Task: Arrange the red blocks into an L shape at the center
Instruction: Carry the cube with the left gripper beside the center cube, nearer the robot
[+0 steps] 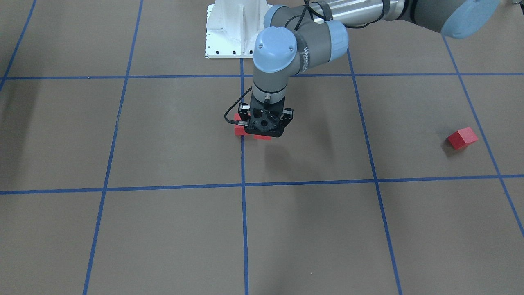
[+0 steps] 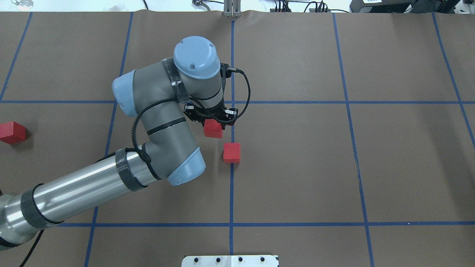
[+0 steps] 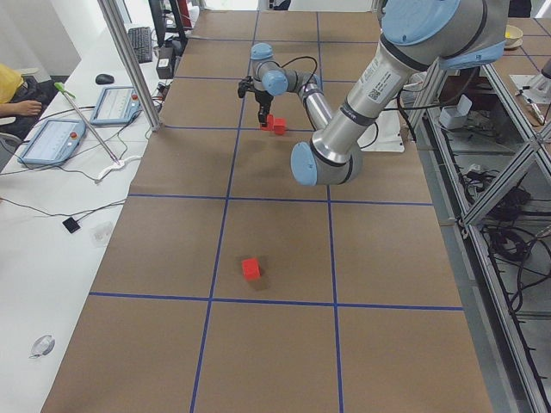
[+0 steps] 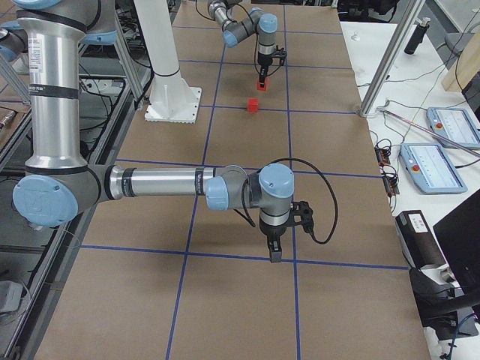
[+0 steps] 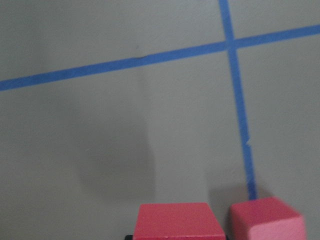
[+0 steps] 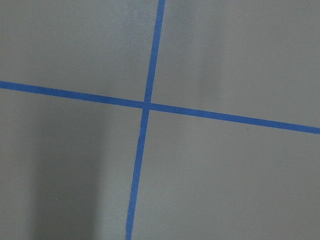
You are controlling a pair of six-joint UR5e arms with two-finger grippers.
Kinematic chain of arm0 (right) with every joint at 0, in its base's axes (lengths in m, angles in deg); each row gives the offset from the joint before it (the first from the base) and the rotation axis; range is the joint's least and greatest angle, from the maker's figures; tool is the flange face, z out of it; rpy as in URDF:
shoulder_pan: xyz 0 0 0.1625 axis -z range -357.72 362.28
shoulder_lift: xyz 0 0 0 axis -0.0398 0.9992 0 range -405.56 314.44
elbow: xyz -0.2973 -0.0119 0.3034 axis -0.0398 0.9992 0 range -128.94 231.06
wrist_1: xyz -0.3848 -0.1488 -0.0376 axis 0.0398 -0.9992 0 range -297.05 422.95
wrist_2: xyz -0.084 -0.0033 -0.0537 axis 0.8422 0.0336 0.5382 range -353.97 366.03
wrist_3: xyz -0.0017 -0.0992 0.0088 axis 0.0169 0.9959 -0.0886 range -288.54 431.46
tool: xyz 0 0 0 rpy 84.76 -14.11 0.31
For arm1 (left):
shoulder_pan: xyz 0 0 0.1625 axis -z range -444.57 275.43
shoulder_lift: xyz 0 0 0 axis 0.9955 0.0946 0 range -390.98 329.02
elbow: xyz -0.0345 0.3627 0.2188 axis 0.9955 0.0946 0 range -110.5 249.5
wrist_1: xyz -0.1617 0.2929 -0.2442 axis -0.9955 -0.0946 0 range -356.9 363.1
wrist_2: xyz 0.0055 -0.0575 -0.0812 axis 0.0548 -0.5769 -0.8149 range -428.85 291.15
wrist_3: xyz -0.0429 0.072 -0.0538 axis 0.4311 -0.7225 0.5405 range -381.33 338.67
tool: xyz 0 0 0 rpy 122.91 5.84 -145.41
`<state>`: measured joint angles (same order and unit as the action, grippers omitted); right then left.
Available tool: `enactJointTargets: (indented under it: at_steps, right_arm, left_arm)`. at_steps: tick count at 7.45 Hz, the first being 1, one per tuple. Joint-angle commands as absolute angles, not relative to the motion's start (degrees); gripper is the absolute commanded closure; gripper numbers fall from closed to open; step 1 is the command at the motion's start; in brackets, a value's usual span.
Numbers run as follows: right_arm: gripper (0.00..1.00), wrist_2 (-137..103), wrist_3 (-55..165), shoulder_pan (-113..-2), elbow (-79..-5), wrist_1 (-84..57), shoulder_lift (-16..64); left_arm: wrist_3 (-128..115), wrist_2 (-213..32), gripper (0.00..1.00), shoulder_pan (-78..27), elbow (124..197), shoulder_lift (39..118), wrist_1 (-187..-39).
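My left gripper [image 2: 212, 121] is shut on a red block [image 2: 213, 129] and holds it a little above the floor, just left of the centre blue line [image 2: 231, 185]. In the front view the gripper [image 1: 265, 130] covers most of that block [image 1: 262, 137]. A second red block [image 2: 231, 152] rests on the blue line close beside it, also in the front view [image 1: 238, 128]. The left wrist view shows the held block [image 5: 175, 221] and its neighbour [image 5: 266, 220]. The third red block [image 2: 12, 132] lies far left. My right gripper [image 4: 275, 253] hangs over a grid crossing; I cannot tell whether it is open.
The white robot base plate [image 1: 229, 32] is at the table's robot side. Aluminium frame posts [image 3: 129, 60] stand at the far edge, with desks and tablets [image 3: 52, 138] beyond. The brown floor carries a blue tape grid [image 6: 146, 105].
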<state>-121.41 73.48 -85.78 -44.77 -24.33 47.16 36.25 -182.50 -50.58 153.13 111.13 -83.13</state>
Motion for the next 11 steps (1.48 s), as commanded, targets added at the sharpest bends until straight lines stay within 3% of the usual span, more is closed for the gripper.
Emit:
enactJointTargets:
  at_steps: [1,3,11]
  right_arm:
    - [0.01,-121.4,73.5,-85.8,-44.6,-24.3,47.2]
    - [0.01,-121.4,73.5,-85.8,-44.5,-24.3,47.2]
    - [0.01,-121.4,73.5,-85.8,-44.4,-24.2,47.1]
  left_arm:
    - [40.2,-182.4,0.68,-50.8,143.0,117.6,-86.8]
    - [41.4,-182.3,0.68,-51.9,138.5,117.6,-91.6]
    - [45.7,-181.7,0.64,-53.7,138.6,117.3,-91.5]
